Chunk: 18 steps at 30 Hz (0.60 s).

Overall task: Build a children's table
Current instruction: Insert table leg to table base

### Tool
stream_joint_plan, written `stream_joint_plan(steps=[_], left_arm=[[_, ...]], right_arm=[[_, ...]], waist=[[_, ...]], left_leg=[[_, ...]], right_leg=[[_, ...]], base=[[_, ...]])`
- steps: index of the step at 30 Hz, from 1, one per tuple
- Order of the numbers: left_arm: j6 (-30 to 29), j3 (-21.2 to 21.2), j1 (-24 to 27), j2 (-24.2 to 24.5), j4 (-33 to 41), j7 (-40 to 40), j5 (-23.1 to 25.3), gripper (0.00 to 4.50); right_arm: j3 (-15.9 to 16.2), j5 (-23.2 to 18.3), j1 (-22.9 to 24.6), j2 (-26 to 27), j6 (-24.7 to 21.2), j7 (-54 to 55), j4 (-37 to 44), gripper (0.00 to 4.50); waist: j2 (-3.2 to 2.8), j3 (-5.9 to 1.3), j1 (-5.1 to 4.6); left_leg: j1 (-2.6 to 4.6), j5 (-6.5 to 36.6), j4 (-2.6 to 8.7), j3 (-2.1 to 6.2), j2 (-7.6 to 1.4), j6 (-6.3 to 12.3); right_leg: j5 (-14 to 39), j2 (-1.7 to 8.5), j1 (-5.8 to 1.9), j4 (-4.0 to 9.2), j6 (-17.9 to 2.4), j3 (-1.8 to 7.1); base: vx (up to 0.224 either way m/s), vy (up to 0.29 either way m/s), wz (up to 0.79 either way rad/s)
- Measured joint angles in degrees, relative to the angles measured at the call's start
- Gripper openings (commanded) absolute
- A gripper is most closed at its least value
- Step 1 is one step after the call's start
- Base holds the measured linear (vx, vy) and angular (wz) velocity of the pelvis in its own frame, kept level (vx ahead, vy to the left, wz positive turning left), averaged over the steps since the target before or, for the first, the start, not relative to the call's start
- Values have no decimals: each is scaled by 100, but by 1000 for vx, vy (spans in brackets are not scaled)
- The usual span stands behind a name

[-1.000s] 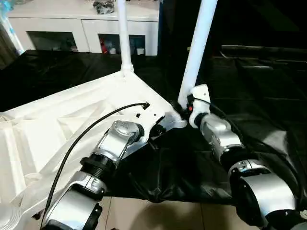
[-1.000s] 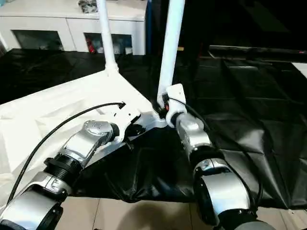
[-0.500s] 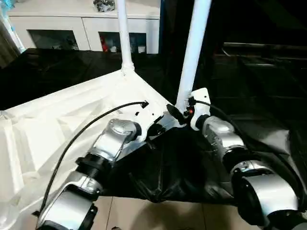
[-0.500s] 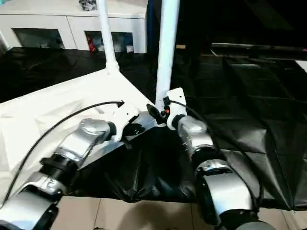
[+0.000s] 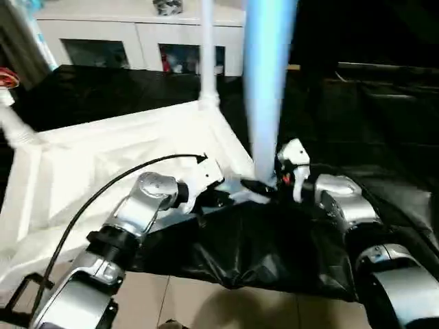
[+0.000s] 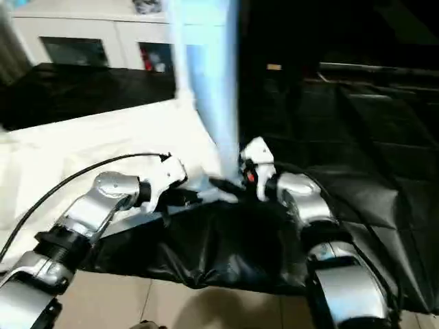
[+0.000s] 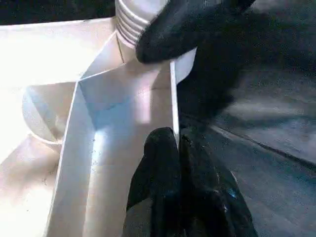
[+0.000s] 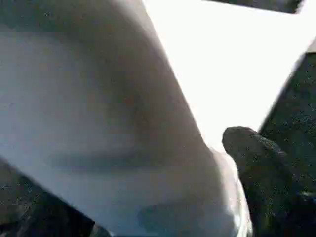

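1. The children's tabletop (image 5: 116,147) lies upside down on the black-draped table (image 5: 357,116), ribbed underside up, its near corner jutting toward the robot over the drape's front edge.
2. The nearest leg (image 5: 266,89) rises upright from that near corner socket (motion-smeared and bluish in both eye views); its ribbed foot end shows at the socket in the left wrist view.
3. A second leg (image 5: 208,51) stands upright at the far corner, and a third leg (image 5: 12,123) leans up from the corner on the robot's left.
4. The left end effector (image 7: 178,143) is pinched narrowly shut on the thin edge wall of the tabletop just beside the near socket, one finger on each side of the wall.
5. The right end effector (image 5: 264,186) sits at the base of the nearest leg with its fingers spread wide around the tube; one black finger (image 8: 256,168) lies beside the tube, but whether it touches I cannot tell.
6. Both silver forearms reach in from the bottom edge, a black cable (image 5: 103,205) arching over the left one.
7. Beyond the table stands a white cabinet (image 5: 137,34) with open compartments.
8. Beige floor (image 5: 199,308) shows below the drape.
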State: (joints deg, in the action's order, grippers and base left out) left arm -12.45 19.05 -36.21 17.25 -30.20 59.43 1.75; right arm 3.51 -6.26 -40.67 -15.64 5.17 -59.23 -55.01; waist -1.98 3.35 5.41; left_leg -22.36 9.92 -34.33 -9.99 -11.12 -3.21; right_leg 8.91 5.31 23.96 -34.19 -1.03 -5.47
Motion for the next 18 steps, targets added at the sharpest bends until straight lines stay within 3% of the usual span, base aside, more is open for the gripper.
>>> stream_joint_plan(steps=[4,6,11,18], left_arm=[[44,8,5,64,44,240,-41,0],[75,8,13,78,53,293,-42,0],[124,39,38,99,70,383,-43,0],[234,43,57,159,72,464,-81,0]], right_arm=[[16,-37,69,-138,-246,-261,141,381],[-16,-69,75,-149,-279,-301,171,357],[-220,-316,228,-95,-385,-312,212,330],[-540,-640,300,92,-698,-210,204,324]], waist=[[-6,3,4],[-6,3,-1],[-6,3,-7],[-20,6,-14]], left_leg=[[0,0,-6,-1,0,0],[1,0,-8,-1,-2,0],[2,0,-9,-1,-2,0],[4,-1,-13,-1,-5,-1]], right_leg=[[0,1,-2,-5,0,1],[0,1,-1,-8,0,1],[0,1,-1,-11,0,1],[0,1,0,-20,0,1]], base=[[0,0,0],[0,0,0],[0,0,0],[0,0,0]])
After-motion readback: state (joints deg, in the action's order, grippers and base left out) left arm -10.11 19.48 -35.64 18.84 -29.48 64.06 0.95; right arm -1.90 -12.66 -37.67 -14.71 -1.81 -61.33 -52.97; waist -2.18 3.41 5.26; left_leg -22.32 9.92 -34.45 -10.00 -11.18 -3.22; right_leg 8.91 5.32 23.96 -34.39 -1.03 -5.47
